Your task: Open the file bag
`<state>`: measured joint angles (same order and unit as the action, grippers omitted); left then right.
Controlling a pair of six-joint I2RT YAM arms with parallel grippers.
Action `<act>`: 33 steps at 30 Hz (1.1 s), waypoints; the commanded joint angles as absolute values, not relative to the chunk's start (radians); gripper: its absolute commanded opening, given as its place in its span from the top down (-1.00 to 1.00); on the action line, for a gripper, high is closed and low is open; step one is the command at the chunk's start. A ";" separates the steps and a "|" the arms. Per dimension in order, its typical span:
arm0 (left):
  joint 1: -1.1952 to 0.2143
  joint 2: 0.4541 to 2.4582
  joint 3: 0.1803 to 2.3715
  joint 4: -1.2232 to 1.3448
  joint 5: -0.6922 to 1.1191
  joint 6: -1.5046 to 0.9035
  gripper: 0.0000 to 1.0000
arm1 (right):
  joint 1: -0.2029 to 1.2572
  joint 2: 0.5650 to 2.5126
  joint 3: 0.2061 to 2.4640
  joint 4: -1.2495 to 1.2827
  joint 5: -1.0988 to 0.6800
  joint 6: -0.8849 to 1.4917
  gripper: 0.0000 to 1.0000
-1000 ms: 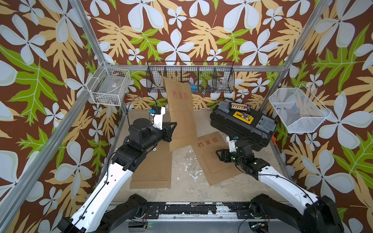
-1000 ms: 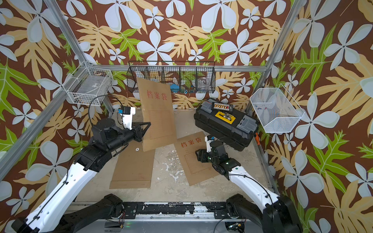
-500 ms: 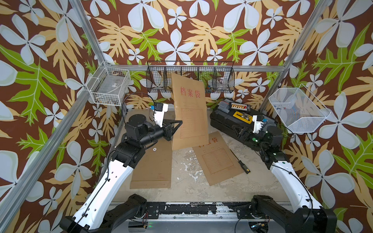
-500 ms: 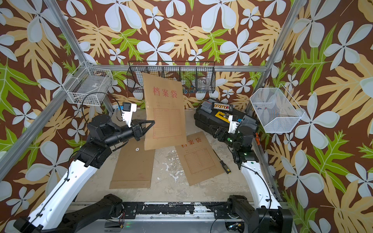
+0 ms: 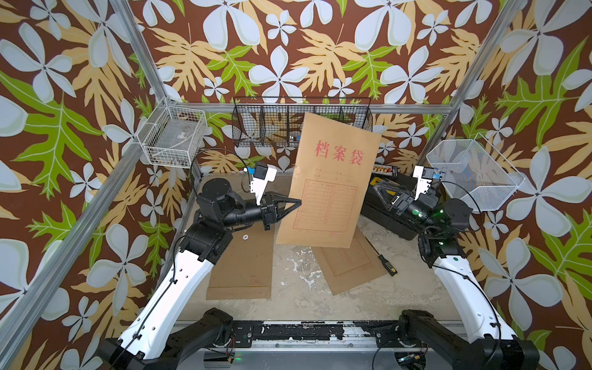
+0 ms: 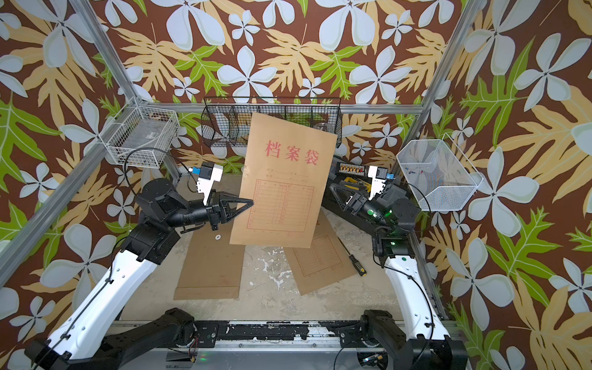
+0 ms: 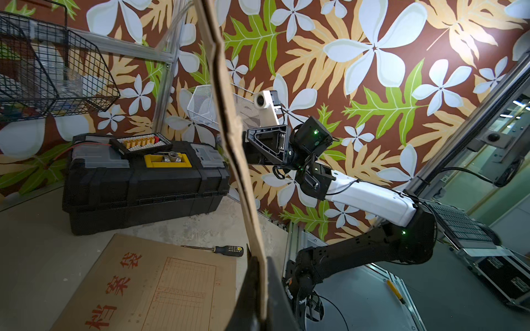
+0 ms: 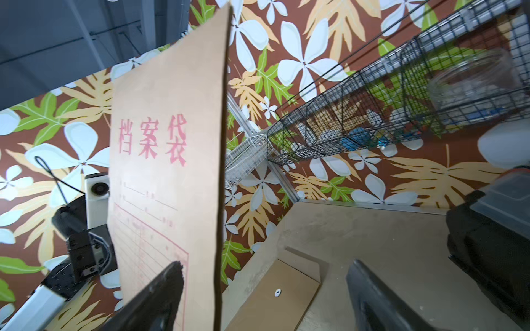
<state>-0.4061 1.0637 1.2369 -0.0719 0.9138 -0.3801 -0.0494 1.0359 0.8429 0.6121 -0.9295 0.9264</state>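
The file bag (image 5: 330, 189) hung upright in the air over the middle of the surface (image 5: 298, 288), printed side facing near, with the left jaws pressed together on its left edge and nothing else bearing it. The right jaws stood spread wide just beside its right edge, apparently not touching it. That single pinch on thin paper looked like the weak spot. A push from the right could swing the sheet around the grip or slide it out. It would then drop onto the second bag (image 5: 240, 262) at the left or the third bag (image 5: 350, 267) at the right. If the right jaws closed across the whole edge, they would likely clamp both layers together and hold the bag shut rather than part it. The flap and its fastening showed in no view and were presumably on the far side, so a reach for them would be half blind. The bag's upper corner showed against the wire basket (image 5: 266, 128) on the far wall; whether it was close enough to catch there could not be told. The right arm (image 5: 461, 288) was close to the toolbox (image 7: 137, 183), and a wide swing might strike it or the screwdriver (image 5: 387, 266) lying by the third bag.
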 commanded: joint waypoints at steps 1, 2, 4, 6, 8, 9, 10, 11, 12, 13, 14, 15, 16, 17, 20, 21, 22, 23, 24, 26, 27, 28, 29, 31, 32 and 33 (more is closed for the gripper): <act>-0.403 1.062 1.232 -0.028 0.969 -0.352 1.00 | -0.048 1.033 0.848 0.791 -0.985 1.017 -0.81; -0.403 1.057 1.225 -0.028 0.970 -0.347 1.00 | -0.048 1.034 0.853 0.787 -0.984 1.016 -0.81; -0.403 1.059 1.220 -0.027 0.984 -0.346 1.00 | -0.048 1.041 0.863 0.788 -0.988 1.021 -0.81; -0.403 1.060 1.217 -0.017 1.008 -0.351 1.00 | -0.046 1.057 0.870 0.784 -0.989 1.036 -0.81; -0.405 1.058 1.215 -0.005 1.029 -0.359 1.00 | -0.042 1.077 0.883 0.758 -0.995 1.040 -0.81; -0.405 1.057 1.217 -0.003 1.038 -0.358 1.00 | -0.040 1.089 0.900 0.718 -0.997 1.026 -0.80; -0.405 1.055 1.216 -0.003 1.046 -0.355 1.00 | -0.037 1.097 0.910 0.702 -1.004 1.015 -0.79; -0.405 1.053 1.211 -0.003 1.053 -0.353 1.00 | -0.033 1.103 0.913 0.706 -1.008 1.012 -0.79; -0.406 1.050 1.209 -0.002 1.057 -0.351 1.00 | -0.030 1.107 0.917 0.708 -1.006 1.012 -0.79; -0.405 1.049 1.207 -0.002 1.058 -0.350 1.00 | -0.029 1.113 0.923 0.713 -1.008 1.017 -0.80; -0.405 1.049 1.206 -0.002 1.062 -0.351 1.00 | -0.025 1.119 0.929 0.729 -1.013 1.029 -0.80; -0.405 1.049 1.205 -0.001 1.069 -0.354 1.00 | -0.020 1.128 0.937 0.742 -1.019 1.047 -0.81; -0.405 1.051 1.203 0.000 1.072 -0.357 1.00 | -0.016 1.133 0.945 0.750 -1.026 1.059 -0.79; -0.405 1.049 1.200 -0.001 1.075 -0.357 1.00 | -0.010 1.142 0.955 0.758 -1.034 1.072 -0.77; -0.405 1.047 1.195 -0.009 1.084 -0.352 1.00 | 0.003 1.161 0.981 0.790 -1.050 1.113 -0.66; -0.405 1.045 1.192 -0.010 1.085 -0.351 1.00 | 0.004 1.167 0.986 0.810 -1.054 1.127 -0.62; -0.405 1.044 1.188 -0.010 1.083 -0.350 1.00 | 0.004 1.172 0.991 0.829 -1.056 1.144 -0.58; -0.405 1.042 1.184 -0.009 1.080 -0.351 1.00 | 0.005 1.178 0.997 0.847 -1.059 1.166 -0.50; -0.405 1.044 1.186 -0.010 1.080 -0.353 1.00 | 0.005 1.184 1.005 0.860 -1.062 1.182 -0.44; -0.405 1.045 1.188 -0.008 1.081 -0.360 1.00 | 0.008 1.198 1.023 0.898 -1.072 1.222 -0.31; -0.405 1.045 1.189 -0.010 1.081 -0.359 1.00 | 0.013 1.202 1.028 0.914 -1.077 1.237 -0.26; -0.405 1.045 1.193 -0.020 1.079 -0.353 1.00 | 0.018 1.207 1.036 0.922 -1.083 1.247 -0.20; -0.405 1.045 1.198 -0.036 1.073 -0.341 1.00 | 0.020 1.207 1.043 0.923 -1.088 1.252 -0.13; -0.405 1.040 1.198 -0.055 1.053 -0.323 1.00 | 0.019 1.207 1.046 0.919 -1.092 1.249 0.02; -0.405 1.036 1.196 -0.064 1.032 -0.316 1.00 | 0.020 1.204 1.048 0.910 -1.091 1.237 0.11; -0.405 1.035 1.194 -0.069 1.007 -0.310 1.00 | 0.021 1.201 1.048 0.894 -1.090 1.222 0.15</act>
